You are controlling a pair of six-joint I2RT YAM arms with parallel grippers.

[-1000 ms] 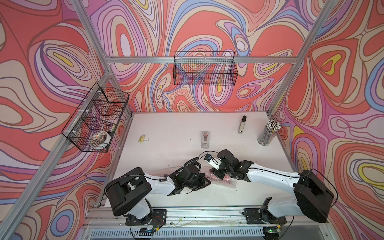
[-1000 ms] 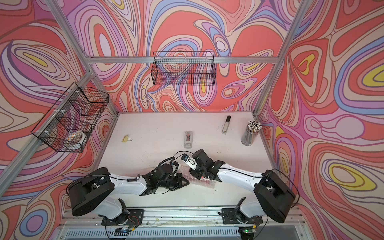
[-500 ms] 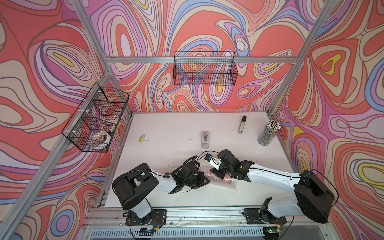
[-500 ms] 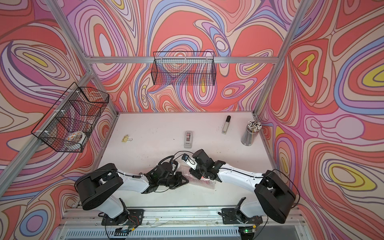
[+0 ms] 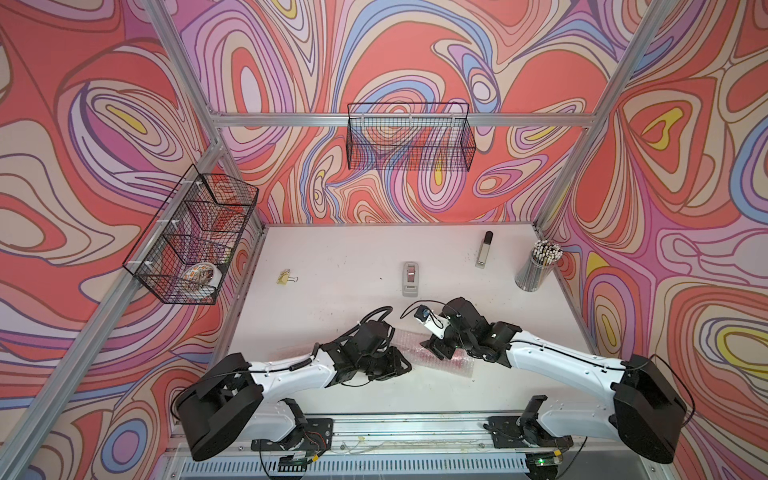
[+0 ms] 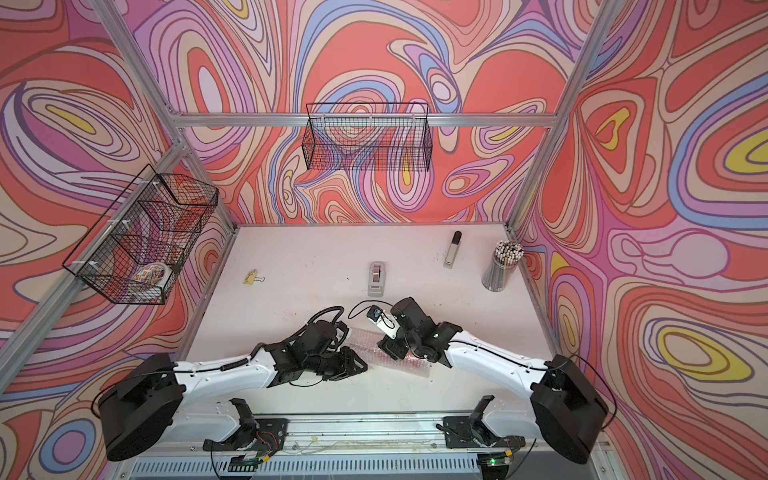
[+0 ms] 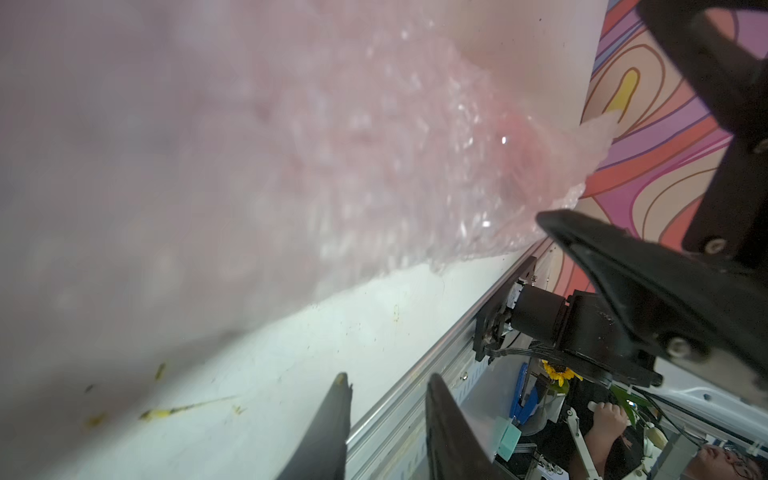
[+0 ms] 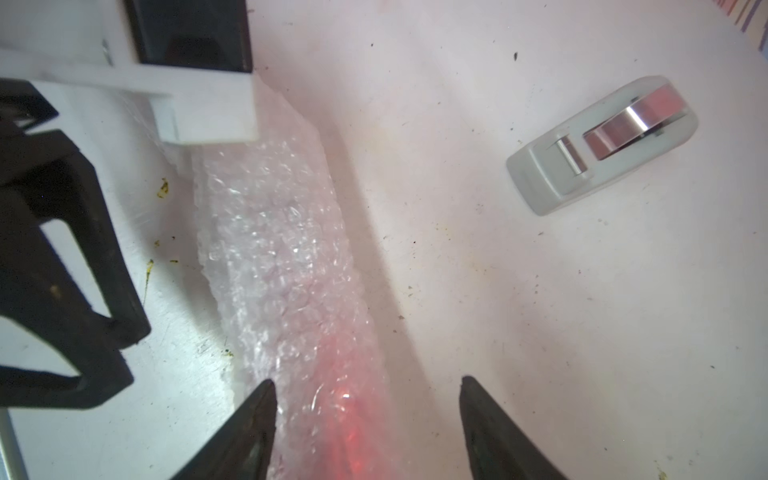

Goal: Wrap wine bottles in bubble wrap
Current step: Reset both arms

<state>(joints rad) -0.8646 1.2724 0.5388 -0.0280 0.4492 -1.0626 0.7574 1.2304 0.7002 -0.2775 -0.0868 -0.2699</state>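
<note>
At desk [image 8: 498, 291] front, wine bottle [image 8: 349, 419] is wrapped in bubble wrap [image 8: 278, 232]. Right pincer [image 8: 368, 380] is spread wide, left pincer [image 7: 387, 375] narrow, both empty; taping is judged needed next.

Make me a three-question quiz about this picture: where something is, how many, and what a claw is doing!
1. Where is the pencil cup? A) back right corner of the table B) its front edge C) its middle
2. How many wire baskets hang up? A) one B) two C) four
3. The right gripper is A) shut B) open over the bubble-wrap roll C) hidden
Answers: 1A, it stands in that corner. 2B, one on each of two walls. 3B, its jaws are spread.
</note>
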